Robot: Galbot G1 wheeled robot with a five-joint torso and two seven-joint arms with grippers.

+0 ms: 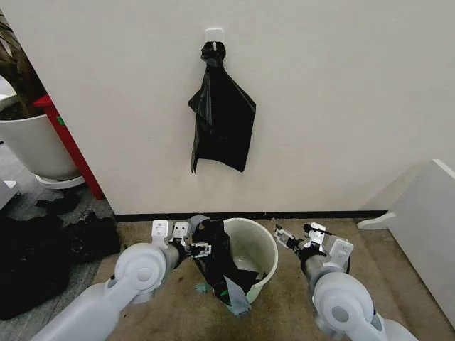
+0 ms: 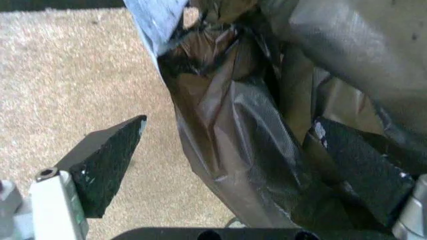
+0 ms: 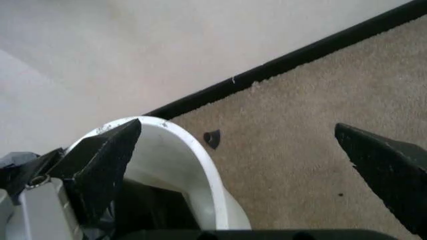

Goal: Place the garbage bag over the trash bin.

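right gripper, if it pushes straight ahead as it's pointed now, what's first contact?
Likely the trash bin: its white rim sits against one finger of the open right gripper. Between the fingers lies bare carpet, then the wall; depth unclear.

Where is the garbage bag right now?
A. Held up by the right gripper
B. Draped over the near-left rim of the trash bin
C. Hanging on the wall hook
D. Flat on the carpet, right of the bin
B: the garbage bag hangs crumpled over the trash bin rim beside the left gripper.
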